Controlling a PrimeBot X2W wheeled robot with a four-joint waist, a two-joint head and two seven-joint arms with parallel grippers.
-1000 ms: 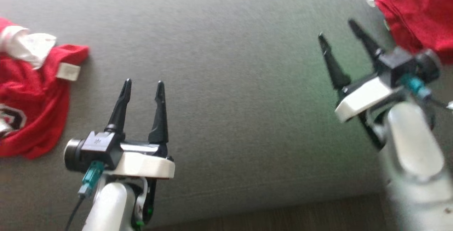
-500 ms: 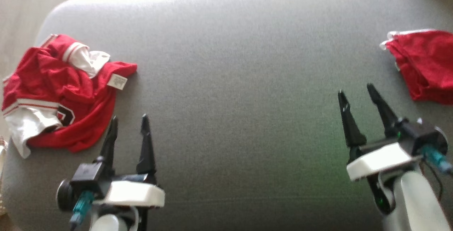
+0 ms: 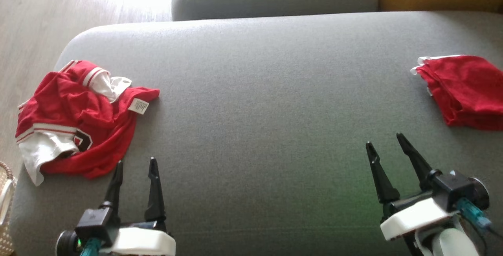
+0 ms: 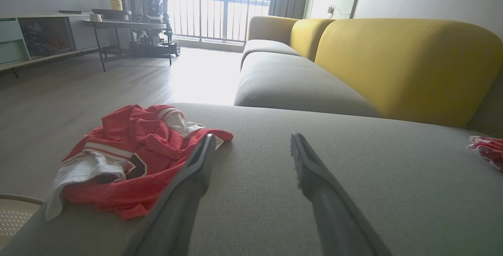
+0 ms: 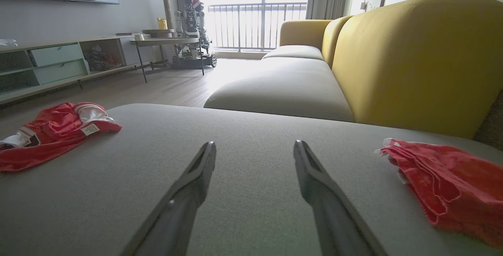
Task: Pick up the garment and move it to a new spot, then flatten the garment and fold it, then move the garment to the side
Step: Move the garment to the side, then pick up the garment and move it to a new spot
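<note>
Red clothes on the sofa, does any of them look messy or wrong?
Yes. The red jersey at the left end of the grey cushion is a crumpled heap, twisted so its white lining and label show, right at the cushion's edge. The red garment on the right lies neatly folded.

view: pulled back, more cushion [image 3: 255, 91] showing | right pincer [image 3: 384, 139]: withdrawn from folded red garment [image 3: 467, 91]
</note>
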